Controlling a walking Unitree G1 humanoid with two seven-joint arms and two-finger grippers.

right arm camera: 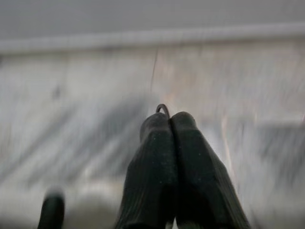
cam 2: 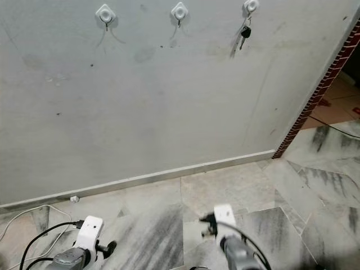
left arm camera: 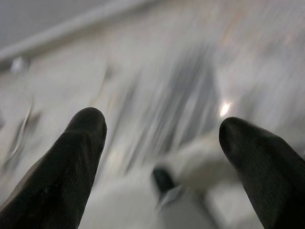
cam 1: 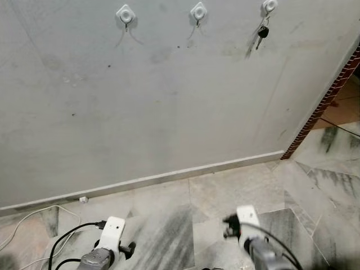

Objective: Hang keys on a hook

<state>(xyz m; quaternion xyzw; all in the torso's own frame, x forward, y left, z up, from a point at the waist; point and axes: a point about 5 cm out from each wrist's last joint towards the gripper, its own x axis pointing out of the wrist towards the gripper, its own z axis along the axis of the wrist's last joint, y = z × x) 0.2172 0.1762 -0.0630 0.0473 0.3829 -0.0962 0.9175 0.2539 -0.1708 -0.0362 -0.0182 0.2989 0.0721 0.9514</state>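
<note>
Three white hooks are fixed high on the grey wall: a left hook [cam 1: 125, 14], a middle hook [cam 1: 198, 11] and a right hook [cam 1: 269, 5]. A bunch of keys [cam 1: 262, 31] with a black head hangs from the right hook. Both arms are held low over the floor, the left arm [cam 1: 109, 239] and the right arm [cam 1: 250, 228]. In the left wrist view my left gripper [left arm camera: 162, 129] is open with nothing between its fingers. In the right wrist view my right gripper [right arm camera: 170, 119] is shut, and a thin metal ring [right arm camera: 162, 108] sticks out at its tips.
A white baseboard [cam 1: 169, 177] runs along the foot of the wall. A white cable [cam 1: 34, 216] lies on the marble floor at the left. A brick-edged wall corner [cam 1: 326, 101] opens to another room at the right.
</note>
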